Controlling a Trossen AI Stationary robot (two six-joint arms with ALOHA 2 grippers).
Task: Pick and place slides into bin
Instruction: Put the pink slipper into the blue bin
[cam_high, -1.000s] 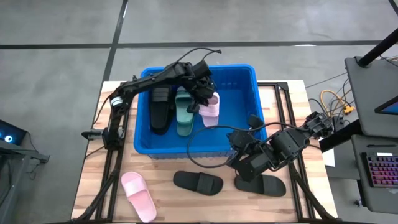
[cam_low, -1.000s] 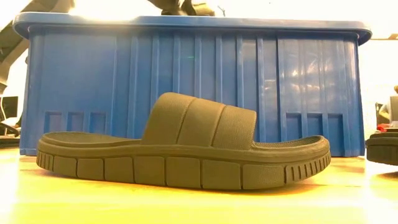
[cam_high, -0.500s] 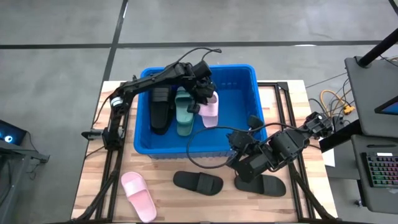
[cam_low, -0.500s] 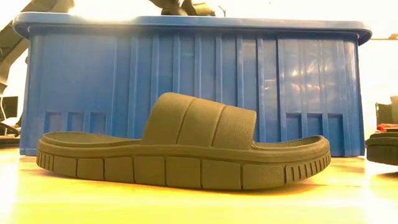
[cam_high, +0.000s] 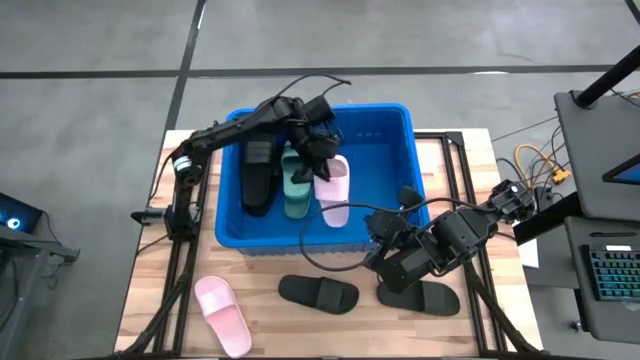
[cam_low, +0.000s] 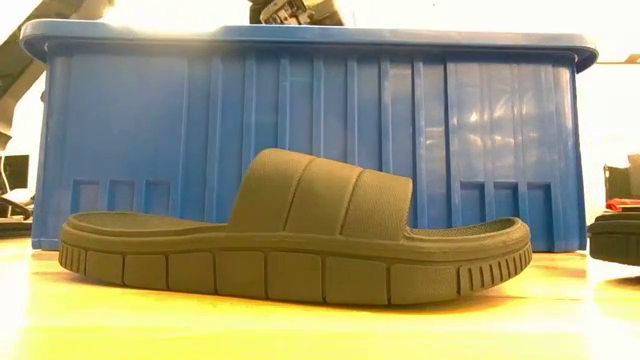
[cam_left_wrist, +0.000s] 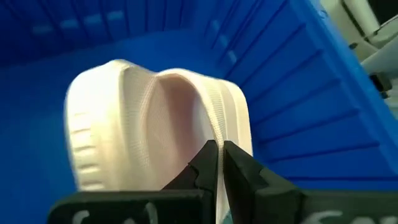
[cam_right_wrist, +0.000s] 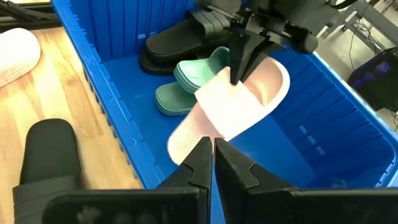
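Pink slide shifted lower in bin | left end effector pinching strap

Matt, ribbed rubbery slide on pale wood table; glossy ribbed plastic bin.

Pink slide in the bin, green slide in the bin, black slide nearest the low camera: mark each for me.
pink slide in the bin (cam_high: 333, 190), high view, on its footbed.
green slide (cam_high: 296, 192), high view, on its sole.
black slide (cam_low: 320, 190), low view, on its strap.
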